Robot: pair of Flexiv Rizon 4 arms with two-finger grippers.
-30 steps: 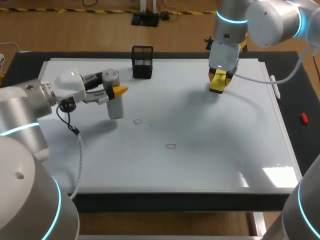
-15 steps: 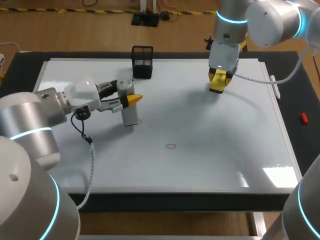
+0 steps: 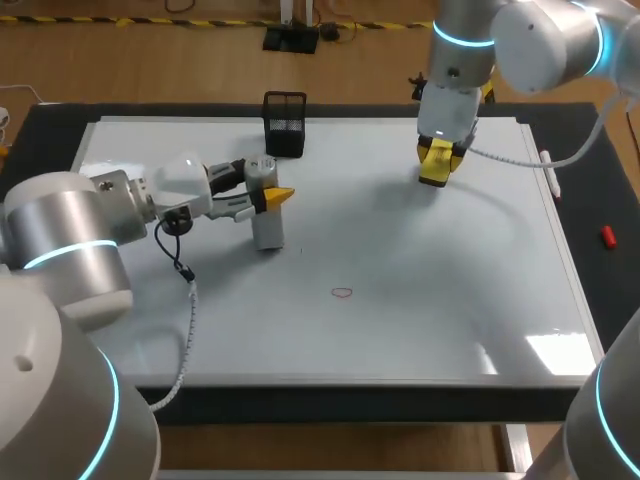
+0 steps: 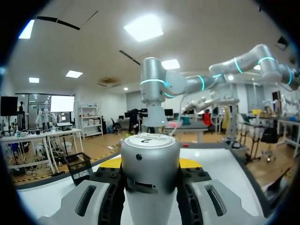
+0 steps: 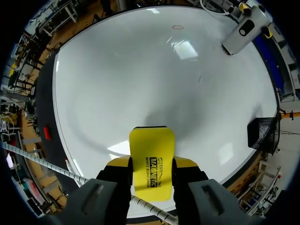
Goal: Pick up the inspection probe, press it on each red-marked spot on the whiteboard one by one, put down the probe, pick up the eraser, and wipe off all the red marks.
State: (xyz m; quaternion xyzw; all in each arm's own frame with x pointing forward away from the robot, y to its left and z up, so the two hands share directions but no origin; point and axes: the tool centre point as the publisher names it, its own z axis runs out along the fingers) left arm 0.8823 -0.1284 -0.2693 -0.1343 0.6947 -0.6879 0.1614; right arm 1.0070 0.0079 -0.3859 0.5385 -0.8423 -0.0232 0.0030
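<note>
The inspection probe [image 3: 268, 226], a grey and white cylinder, stands upright on the whiteboard [image 3: 430, 310] left of centre. My left gripper [image 3: 266, 193] is shut on its upper part; in the left wrist view the probe [image 4: 150, 168] fills the gap between the fingers. The probe's foot covers the spot where one red ring was drawn. A second red ring [image 3: 342, 293] lies bare near the board's middle and shows as the red ring [image 5: 177, 27] in the right wrist view. At the far right, my right gripper [image 3: 436, 165] is shut on the yellow eraser [image 5: 152, 164], held just above the board.
A black mesh holder [image 3: 285, 124] stands at the board's far edge, just behind the probe. A white marker [image 3: 547, 170] lies on the board's right rim, and a small red object [image 3: 607, 236] rests on the dark mat beyond it.
My left arm carried the probe to the right, onto the red ring left of centre, which is now hidden under it. The right arm and eraser stayed still.
</note>
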